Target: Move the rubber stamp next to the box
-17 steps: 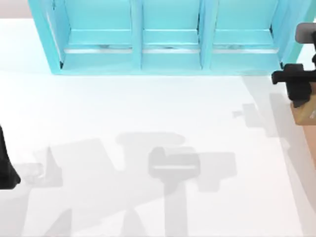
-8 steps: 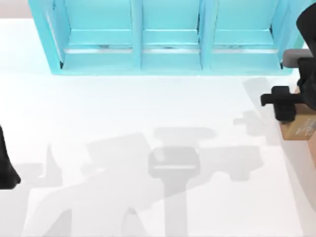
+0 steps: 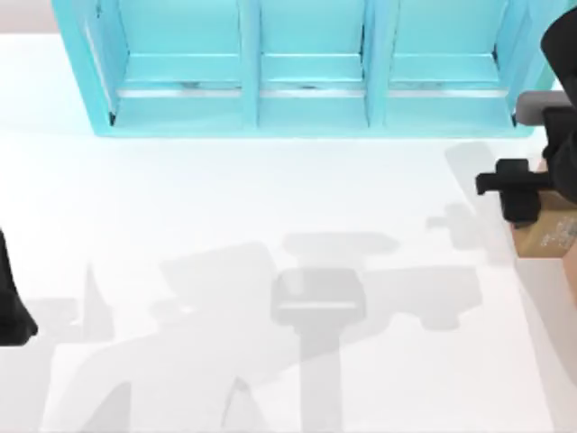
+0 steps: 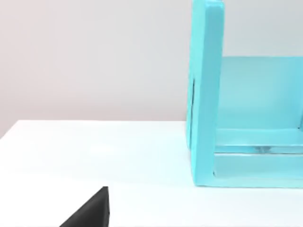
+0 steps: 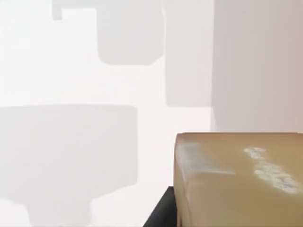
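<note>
The rubber stamp (image 3: 546, 236) is a small tan block with a whitish speckled face, at the table's right edge. My right gripper (image 3: 523, 206) sits over its far end, shut on it. In the right wrist view the rubber stamp (image 5: 236, 179) looms close, with one dark finger (image 5: 163, 213) against its side and white table beyond. My left arm (image 3: 13, 302) stays parked at the left edge. The box is at the back of the table.
The big turquoise box with three bays runs along the back of the table, and its end wall (image 4: 204, 94) stands near the left wrist camera. Arm shadows fall across the white tabletop (image 3: 270, 198).
Over the last second my right gripper carried the rubber stamp leftward and toward the table's front. In the last half second it has barely shifted. The left arm has not moved.
</note>
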You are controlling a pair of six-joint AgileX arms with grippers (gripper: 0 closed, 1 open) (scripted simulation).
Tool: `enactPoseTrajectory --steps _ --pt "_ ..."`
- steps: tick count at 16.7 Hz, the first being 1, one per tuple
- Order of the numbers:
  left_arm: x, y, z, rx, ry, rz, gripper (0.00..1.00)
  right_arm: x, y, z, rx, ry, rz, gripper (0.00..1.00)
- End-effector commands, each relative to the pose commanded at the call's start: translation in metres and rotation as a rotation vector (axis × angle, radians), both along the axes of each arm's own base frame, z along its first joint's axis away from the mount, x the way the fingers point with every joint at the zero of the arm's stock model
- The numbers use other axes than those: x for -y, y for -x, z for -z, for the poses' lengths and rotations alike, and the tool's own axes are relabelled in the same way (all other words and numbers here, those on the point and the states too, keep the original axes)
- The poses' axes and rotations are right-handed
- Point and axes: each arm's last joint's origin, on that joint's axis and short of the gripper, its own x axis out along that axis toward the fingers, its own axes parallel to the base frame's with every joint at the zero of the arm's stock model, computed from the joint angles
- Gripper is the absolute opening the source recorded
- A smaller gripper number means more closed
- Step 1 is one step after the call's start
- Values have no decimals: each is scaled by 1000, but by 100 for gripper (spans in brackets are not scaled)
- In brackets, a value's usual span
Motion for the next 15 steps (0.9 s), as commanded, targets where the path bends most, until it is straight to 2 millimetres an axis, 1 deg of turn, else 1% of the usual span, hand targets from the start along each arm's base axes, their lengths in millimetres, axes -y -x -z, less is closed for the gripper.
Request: enactPoseTrajectory --steps 9,10,15 --pt "0 0 0 0 0 0 100 0 0 0 0 0 0 98" --pt "0 0 0 0 0 0 100 0 0 0 0 0 0 100" --pt "0 0 0 0 0 0 100 0 0 0 0 0 0 100"
